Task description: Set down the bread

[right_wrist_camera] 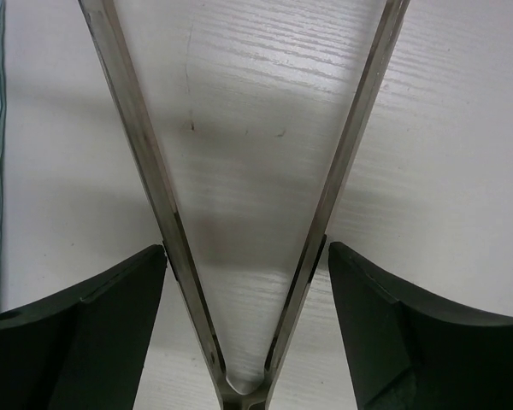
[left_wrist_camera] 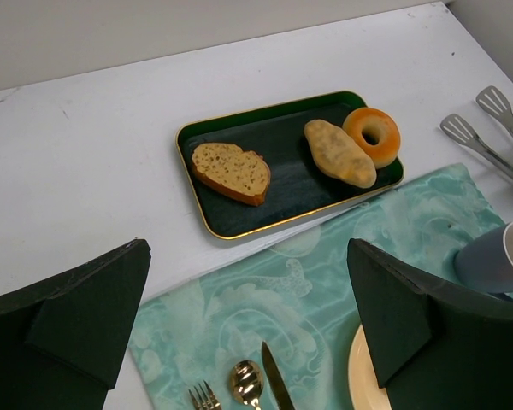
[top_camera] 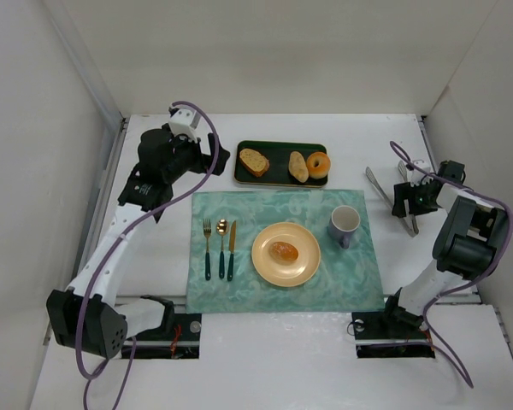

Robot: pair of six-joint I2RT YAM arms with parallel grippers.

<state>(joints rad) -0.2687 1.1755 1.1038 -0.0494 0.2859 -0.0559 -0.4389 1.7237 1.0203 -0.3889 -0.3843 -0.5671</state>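
I find nothing to read in any of my views: no words, labels, brands, numbers or signs on anything on the worktop.

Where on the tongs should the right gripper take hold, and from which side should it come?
Grip the tongs across both arms, just past the joined end, coming straight down from above. They lie flat on the table, spread in a V, so fingers on the outer faces can squeeze the arms together. The right gripper hangs there, one finger outside each arm.
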